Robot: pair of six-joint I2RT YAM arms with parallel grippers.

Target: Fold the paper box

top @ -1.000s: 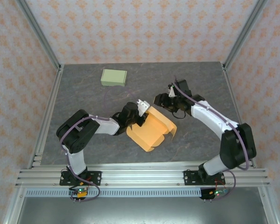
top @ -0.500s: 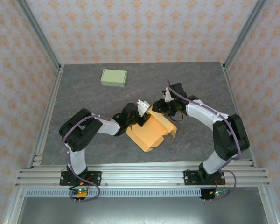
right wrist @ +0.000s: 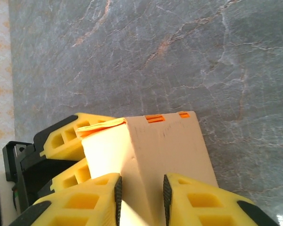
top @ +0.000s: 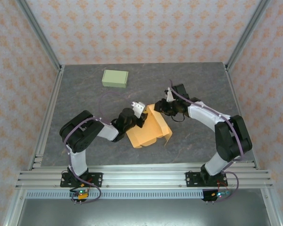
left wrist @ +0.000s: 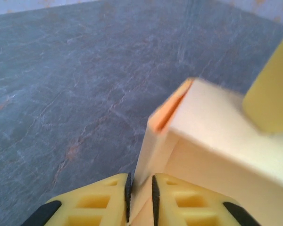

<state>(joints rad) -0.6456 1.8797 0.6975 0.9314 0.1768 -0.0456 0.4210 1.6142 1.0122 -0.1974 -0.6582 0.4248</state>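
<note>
The orange paper box (top: pixel 148 129) lies partly folded in the middle of the table, its far side raised. My left gripper (top: pixel 142 117) holds it at the left edge, shut on a thin upright wall panel (left wrist: pixel 153 155) of the box (left wrist: pixel 212 136). My right gripper (top: pixel 159 109) sits at the far right corner, its jaws closed over a folded ridge of the box (right wrist: pixel 165 146). In the right wrist view the right gripper (right wrist: pixel 140 193) faces the left gripper's yellow fingers (right wrist: pixel 61 136) across the box's corner.
A pale green closed box (top: pixel 115 78) rests at the back left of the grey table (top: pixel 203 80). Metal frame rails (top: pixel 141 178) run along the near edge, and posts stand at the back corners.
The right gripper came in from the right and closed on the box's far corner. The box has been drawn left and its far side tipped up between both grippers.
</note>
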